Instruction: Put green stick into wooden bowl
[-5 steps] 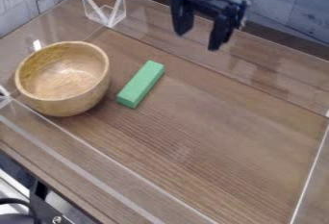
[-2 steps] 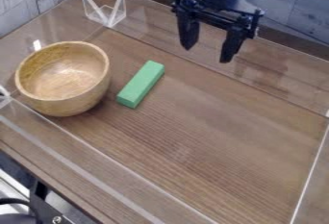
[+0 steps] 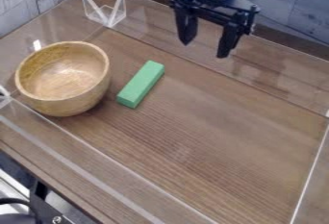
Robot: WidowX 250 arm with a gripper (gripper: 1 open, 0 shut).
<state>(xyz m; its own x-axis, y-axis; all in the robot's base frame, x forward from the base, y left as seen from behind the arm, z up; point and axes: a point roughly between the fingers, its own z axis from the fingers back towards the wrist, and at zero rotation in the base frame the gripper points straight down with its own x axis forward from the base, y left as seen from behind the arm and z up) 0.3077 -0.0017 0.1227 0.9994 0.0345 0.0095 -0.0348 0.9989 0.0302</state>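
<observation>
Gripper (image 3: 207, 43) hung in the upper middle of the frame, fingers apart, nothing between them. Green stick (image 3: 141, 83) lay flat on the table (image 3: 232, 122) left of centre, just beside the wooden bowl (image 3: 62, 77) but not touching it, well apart from the gripper. The stick looked rigid, light and flat-sided, probably wood or plastic, so unlikely to deform or break. Best hold was judged to be across the short width at mid-length; smooth faces might slip if pinched off-centre.
</observation>
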